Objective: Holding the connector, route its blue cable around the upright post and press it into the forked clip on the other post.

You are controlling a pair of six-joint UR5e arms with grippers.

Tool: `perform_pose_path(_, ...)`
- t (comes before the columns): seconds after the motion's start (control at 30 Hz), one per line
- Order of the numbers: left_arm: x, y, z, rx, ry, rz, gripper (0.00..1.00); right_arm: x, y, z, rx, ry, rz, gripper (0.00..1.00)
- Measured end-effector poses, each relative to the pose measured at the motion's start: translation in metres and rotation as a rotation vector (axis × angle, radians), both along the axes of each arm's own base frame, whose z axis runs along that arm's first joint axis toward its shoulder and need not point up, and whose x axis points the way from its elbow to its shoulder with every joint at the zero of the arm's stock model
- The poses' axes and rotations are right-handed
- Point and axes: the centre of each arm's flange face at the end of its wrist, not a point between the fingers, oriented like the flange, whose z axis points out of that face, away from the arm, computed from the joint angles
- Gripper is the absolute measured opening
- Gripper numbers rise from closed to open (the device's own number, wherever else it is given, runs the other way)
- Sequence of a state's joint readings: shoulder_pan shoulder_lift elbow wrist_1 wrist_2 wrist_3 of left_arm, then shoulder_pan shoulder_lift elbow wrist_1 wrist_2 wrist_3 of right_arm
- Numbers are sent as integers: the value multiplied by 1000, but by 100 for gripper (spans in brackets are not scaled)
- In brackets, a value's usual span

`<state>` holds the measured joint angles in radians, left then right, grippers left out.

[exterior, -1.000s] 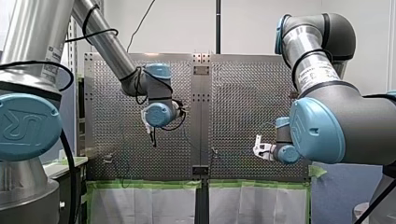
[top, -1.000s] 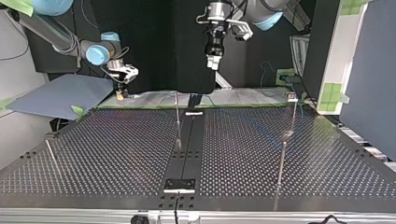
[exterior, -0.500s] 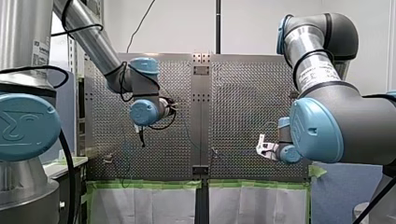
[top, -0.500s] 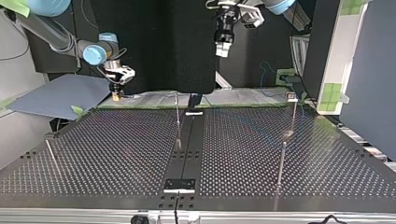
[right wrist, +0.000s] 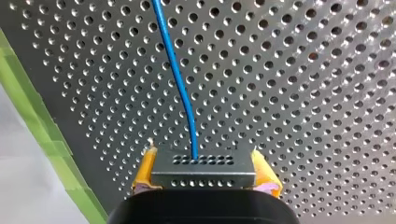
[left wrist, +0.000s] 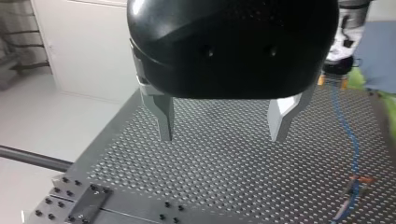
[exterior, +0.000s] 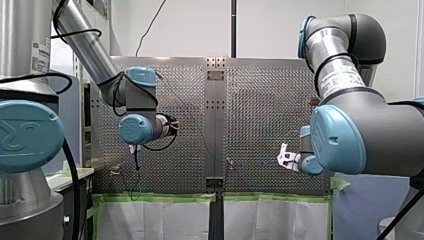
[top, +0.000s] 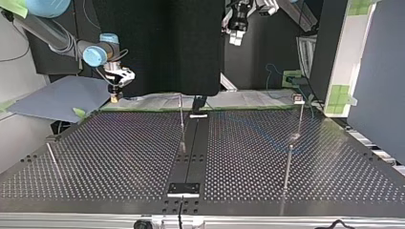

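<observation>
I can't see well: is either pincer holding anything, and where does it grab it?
My right pincer grips the grey connector by its two short ends, the blue cable leading out ahead. My left pincer is open and empty.

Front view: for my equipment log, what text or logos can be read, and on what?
"UR": logo on my left arm's blue joint cap.
Sticker on my left arm's tube: too small to read.
Sticker on my right arm's tube: too small to read.
</observation>
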<state>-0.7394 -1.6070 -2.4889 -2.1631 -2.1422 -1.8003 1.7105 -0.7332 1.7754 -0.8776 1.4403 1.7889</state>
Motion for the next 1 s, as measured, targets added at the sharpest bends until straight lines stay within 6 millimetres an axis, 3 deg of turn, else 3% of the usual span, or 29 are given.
perform_pose_path(0.43, -34, 31, -31, 72, 79, -1, 98, -8, -3, 0, 0, -8, -20, 0)
perform_pose_path(1.0, -38, 34, -34, 79, 87, -1, 98, -11, -15, 8, -36, -43, -33, 0)
